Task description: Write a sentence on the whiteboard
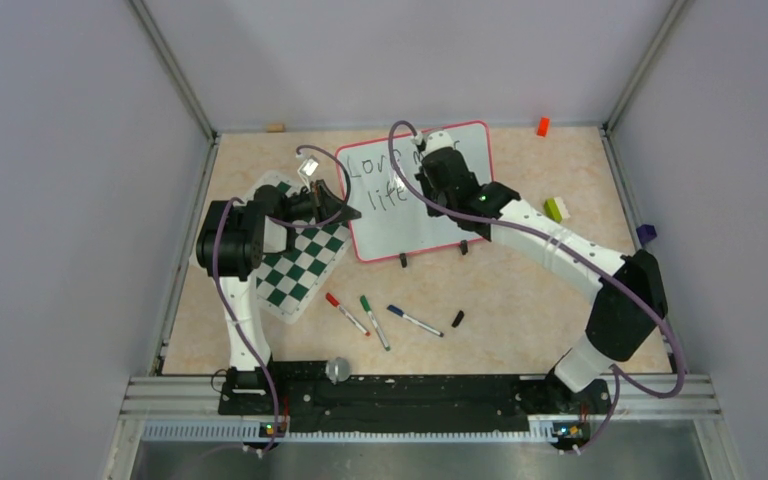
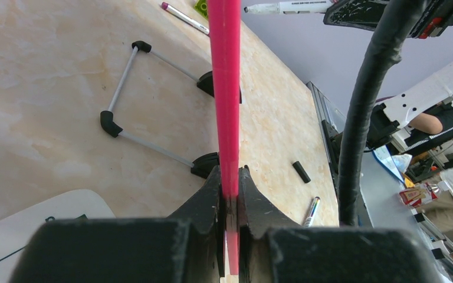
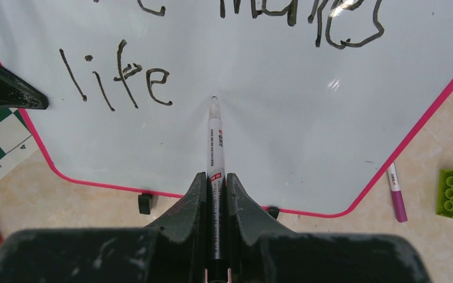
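Observation:
The whiteboard [image 1: 430,225] stands propped on the table, white with a thin red frame [image 2: 224,88]. My left gripper [image 1: 348,212] is shut on its left edge, and the red frame runs between the jaws [image 2: 230,184]. On the board the sentence [image 3: 115,76] reads "life" on the lower line, with "makes" [image 3: 307,17] cut off at the top of the right wrist view. My right gripper [image 3: 215,177] is shut on a white marker [image 3: 214,138]. The marker's tip is at the board just right of "life". In the top view the right arm hides part of the writing.
A green-and-white checkered mat [image 1: 295,265] lies under the left arm. Red [image 1: 346,313], green [image 1: 374,320] and blue [image 1: 415,321] markers and a black cap [image 1: 457,319] lie in front of the board. A green block [image 1: 556,208], a purple block [image 1: 645,234] and an orange block [image 1: 542,126] sit to the right.

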